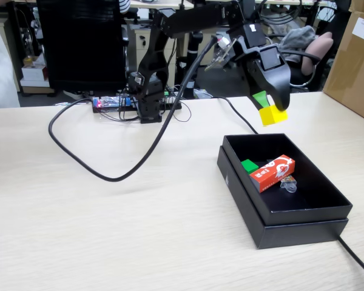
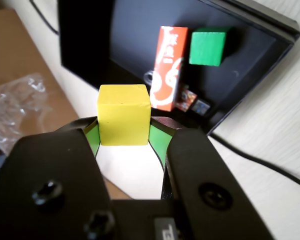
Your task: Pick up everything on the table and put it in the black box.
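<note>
Gripping the yellow cube between its green-lined fingers, the gripper hangs in the air, and we see both pads pressed flat against the cube's sides in the wrist view. Below the tool and a little forward of it sits the black box on the table, its open top facing up. Inside, beyond the held cube in the wrist view, we spot the red-and-white box lying flat, with the green cube just beside it. A small colourful packet peeks out at the end of the red-and-white box nearest the gripper. In front of the arm's base, a black cable loops across the tabletop.
</note>
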